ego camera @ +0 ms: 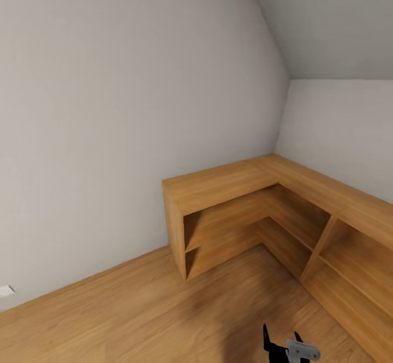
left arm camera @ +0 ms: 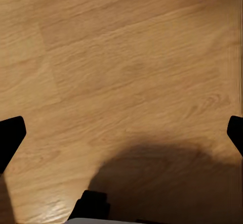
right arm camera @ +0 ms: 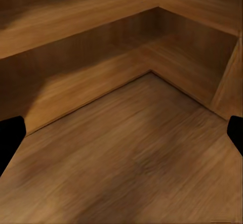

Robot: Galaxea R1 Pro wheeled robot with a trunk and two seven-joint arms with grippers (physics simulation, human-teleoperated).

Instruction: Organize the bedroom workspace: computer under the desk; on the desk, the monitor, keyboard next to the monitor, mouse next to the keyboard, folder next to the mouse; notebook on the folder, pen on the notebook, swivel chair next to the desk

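Where walls meet: L-shaped wood shelving.

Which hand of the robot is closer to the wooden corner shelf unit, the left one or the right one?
Right, judging by the views. The right hand, open, looks along the floor at the wooden corner shelf unit. The left hand, open, faces bare wooden floor, no shelf there.

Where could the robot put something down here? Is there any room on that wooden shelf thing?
The long top of the L-shaped wooden shelf unit is bare from its end by the left wall round to the corner. The open cubbies under it look bare too. The wooden floor between the unit and the left wall is open. Nowhere is crowded. Both grippers, left and right, are open.
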